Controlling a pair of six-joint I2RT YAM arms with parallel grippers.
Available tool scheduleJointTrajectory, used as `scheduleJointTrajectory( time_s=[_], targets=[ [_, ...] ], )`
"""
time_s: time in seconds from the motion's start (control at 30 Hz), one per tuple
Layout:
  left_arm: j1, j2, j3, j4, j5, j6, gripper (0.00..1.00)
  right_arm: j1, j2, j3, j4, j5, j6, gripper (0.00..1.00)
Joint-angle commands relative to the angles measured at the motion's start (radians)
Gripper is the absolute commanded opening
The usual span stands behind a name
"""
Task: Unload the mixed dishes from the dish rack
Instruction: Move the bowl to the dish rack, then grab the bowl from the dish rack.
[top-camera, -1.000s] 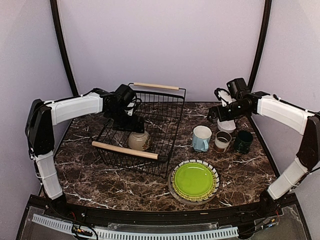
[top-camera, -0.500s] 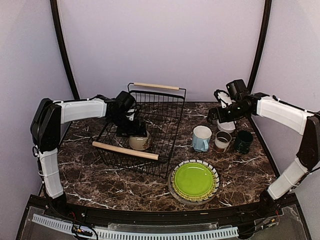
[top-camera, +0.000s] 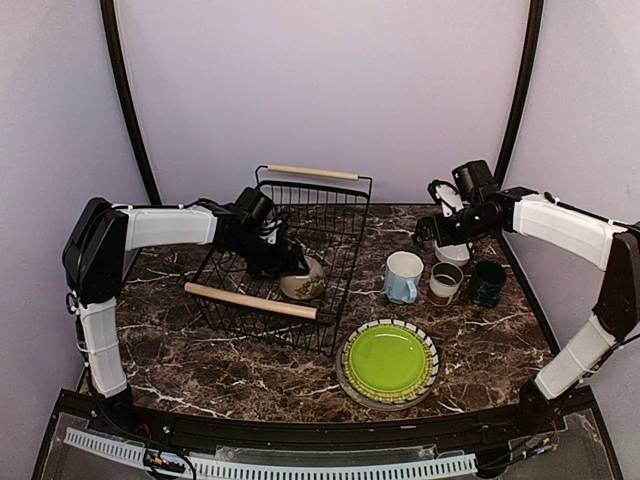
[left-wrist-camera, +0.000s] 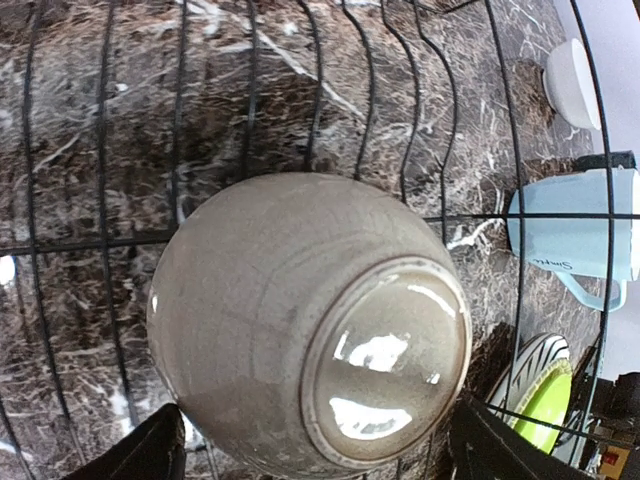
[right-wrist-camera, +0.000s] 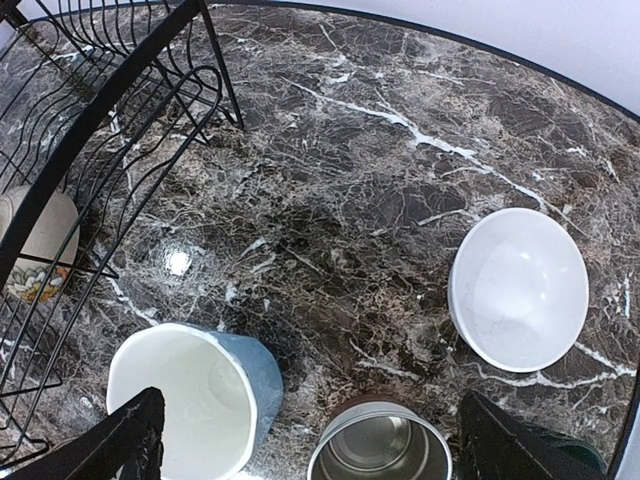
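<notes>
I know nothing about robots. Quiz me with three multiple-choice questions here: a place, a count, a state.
1. Where is the cream bowl? A in the dish rack; B on a shelf; C in a sink.
2. How many cups and mugs stand on the table? A one; B three; C five.
3. The right gripper is: A open; B shut empty; C shut on a spoon.
Answers: A, rack wires surround it; B, light blue mug, brown-white cup, dark green mug; A, its fingers stand wide apart.
</notes>
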Motion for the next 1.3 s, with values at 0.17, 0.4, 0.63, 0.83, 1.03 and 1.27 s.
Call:
scheduleJointTrajectory(
  time_s=[0.17,0.4,0.63,0.83,1.03,1.27],
  targets=[
    [-0.069,-0.019,0.067,0.037,0.083,-0.02,0.93,0.01,0.006,-0.009,0.028,-0.012,0.007,0.99],
    [-0.069,-0.042,0.058,0.028,0.057,-0.028,0.98,0.011,-0.007,-0.017,0.026,-0.009,0.007,0.99],
    [-0.014,-0.092,-0.088,0.149,0.035,-0.162,0.99,0.01,-0.014,-0.026,0.029,-0.013,0.01,0.99],
    [0.016,-0.042,-0.146,0.325,0.169,-0.264,0.99,0.012,-0.018,-0.025,0.027,-0.011,0.01,0.99],
    [0.016,0.016,-0.125,0.341,0.174,-0.269,0.99,0.012,-0.019,-0.026,0.03,-0.011,0.01,0.99],
    [0.015,0.037,-0.114,0.31,0.132,-0.267,0.99,0.011,-0.014,-0.018,0.03,-0.01,0.009,0.99]
  ],
)
